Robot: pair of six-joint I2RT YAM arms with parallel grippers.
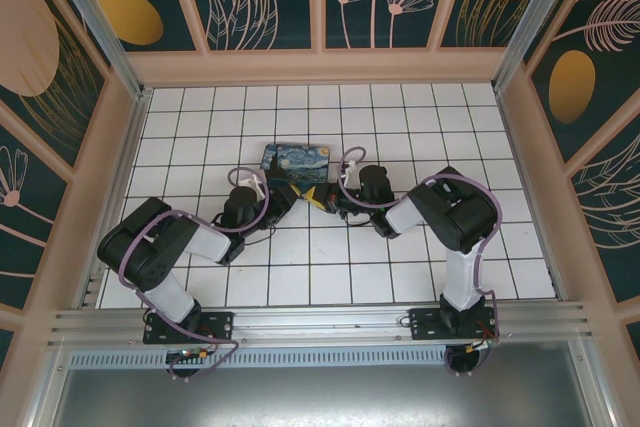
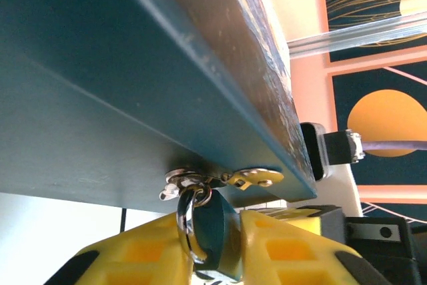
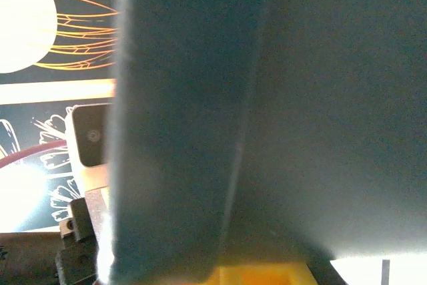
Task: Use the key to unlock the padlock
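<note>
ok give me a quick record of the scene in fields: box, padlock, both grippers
box: Starry Night box on the tiled table, both arms meeting at its near side
hasp: silvery hasp on the box's teal edge
padlock: teal padlock hanging from the hasp by its shackle
left gripper: left gripper has a yellow finger on each side of the padlock body and looks clamped on it
right gripper: right gripper shut, close under the box; cannot tell whether it holds the key

Wht tile floor (image 1: 300,287), teal floral walls (image 1: 262,7)
</note>
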